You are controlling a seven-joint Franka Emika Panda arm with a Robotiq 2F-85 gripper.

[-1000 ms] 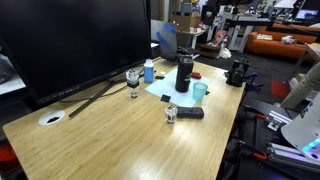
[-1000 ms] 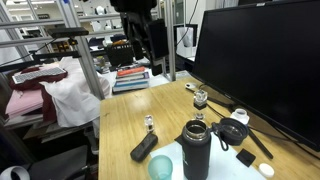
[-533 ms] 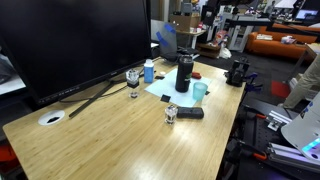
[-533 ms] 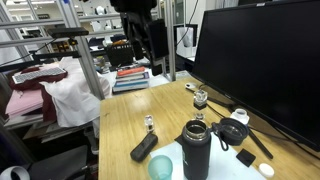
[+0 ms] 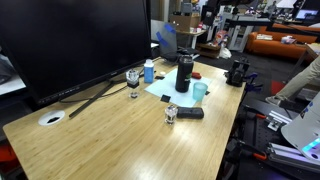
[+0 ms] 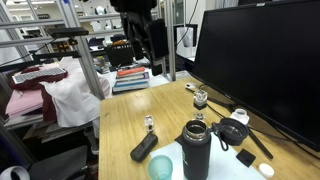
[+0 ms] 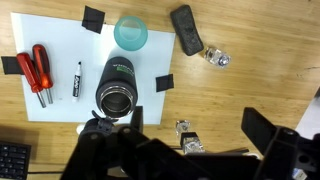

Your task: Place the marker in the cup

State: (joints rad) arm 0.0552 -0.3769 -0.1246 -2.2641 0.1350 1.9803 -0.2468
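Note:
The black marker [image 7: 77, 80] lies on a white mat [image 7: 60, 105] beside a tall black bottle [image 7: 118, 88]. The teal cup [image 7: 130, 32] stands upright at the mat's edge, also seen in both exterior views [image 5: 200, 91] [image 6: 161, 168]. My gripper [image 7: 195, 135] hangs high above the table, open and empty, with its fingers wide apart over the bare wood next to the bottle. It shows in both exterior views [image 5: 184, 22] [image 6: 140, 35]. I cannot make out the marker in the exterior views.
Two red-handled tools [image 7: 35, 72] lie on the mat's far side. A black oblong object [image 7: 185, 28] and small glass pieces [image 7: 218, 58] lie on the wooden table [image 5: 120, 140]. A large monitor [image 5: 70, 40] stands along one edge. A stemmed glass [image 5: 133, 78] stands near it.

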